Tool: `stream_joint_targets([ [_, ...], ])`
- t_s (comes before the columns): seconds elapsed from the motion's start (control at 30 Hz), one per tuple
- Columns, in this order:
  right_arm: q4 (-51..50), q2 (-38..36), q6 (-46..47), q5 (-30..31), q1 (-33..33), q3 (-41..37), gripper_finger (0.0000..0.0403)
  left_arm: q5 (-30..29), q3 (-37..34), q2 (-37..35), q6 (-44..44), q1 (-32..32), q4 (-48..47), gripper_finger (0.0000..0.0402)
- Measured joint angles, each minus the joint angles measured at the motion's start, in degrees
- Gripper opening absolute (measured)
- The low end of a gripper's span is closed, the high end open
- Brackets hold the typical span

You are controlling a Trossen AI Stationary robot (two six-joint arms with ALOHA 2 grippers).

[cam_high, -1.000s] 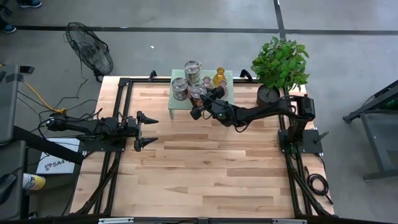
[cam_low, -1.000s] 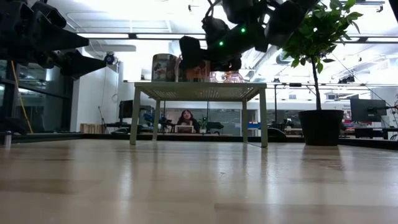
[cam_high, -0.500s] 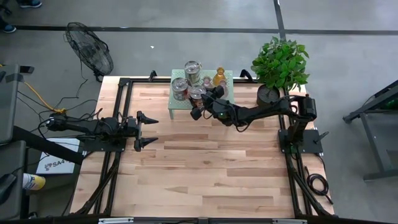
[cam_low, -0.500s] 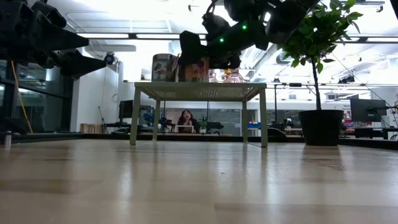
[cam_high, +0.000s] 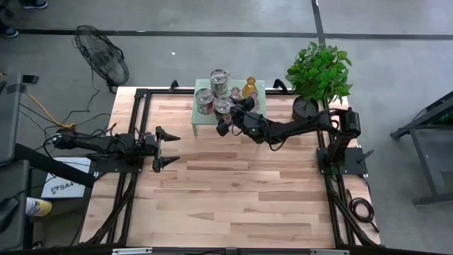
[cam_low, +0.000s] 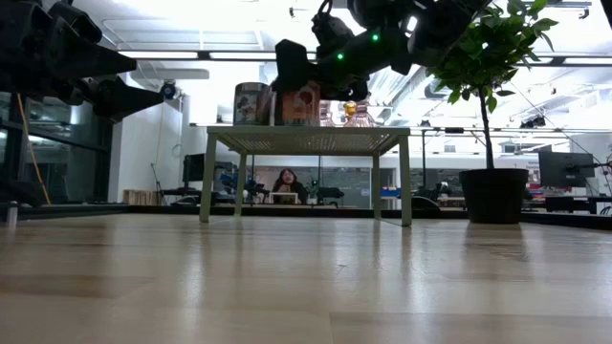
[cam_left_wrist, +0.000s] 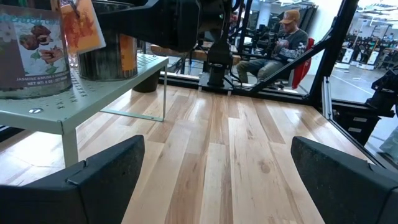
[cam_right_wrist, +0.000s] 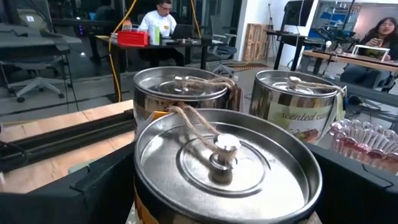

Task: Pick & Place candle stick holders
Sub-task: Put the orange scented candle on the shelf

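Three silver tin holders with twine on their lids stand on the mint-green stand (cam_high: 255,106): one at the far side (cam_high: 220,79), one at the left (cam_high: 205,100), one nearest the arm (cam_high: 224,108). A pink glass holder (cam_high: 236,92) and an amber one (cam_high: 249,88) stand beside them. My right gripper (cam_high: 230,117) is open over the stand. Its fingers (cam_right_wrist: 102,183) stand on either side of the nearest tin (cam_right_wrist: 227,155), which rests on its base. My left gripper (cam_high: 173,149) is open and empty over the table's left side.
A potted green plant (cam_high: 318,71) stands at the table's far right, next to the right arm's base. The stand's legs (cam_low: 406,182) rest on the far middle of the wooden table (cam_high: 233,191). People sit at desks in the room beyond.
My right gripper has moved up a little above the stand's top, still open. The nearest tin stays standing on the stand and shows more fully in the low view.
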Motion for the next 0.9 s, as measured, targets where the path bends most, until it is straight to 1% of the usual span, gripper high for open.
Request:
stream_joint_targets([
  [0.23, -0.52, 0.0, 0.12, 2.63, 0.42, 0.02, 0.0385, 0.0, 0.0, 0.0, 0.0, 0.0, -0.01, 0.0399],
  [0.43, 0.46, 0.0, 0.02, 1.68, 0.37, 0.02, 0.0385, 0.0, 0.0, -0.01, 0.0, 0.0, -0.01, 0.0399],
  [0.57, 2.12, 0.0, -0.54, -0.63, 0.37, 0.02, 0.0385, 0.0, 0.0, -0.01, 0.0, 0.01, -0.01, 0.0399],
  [0.9, 5.14, 0.0, -4.52, -0.74, 0.37, 0.02, 0.0385, 0.0, 0.0, 0.0, 0.0, 0.0, -0.01, 0.0399],
])
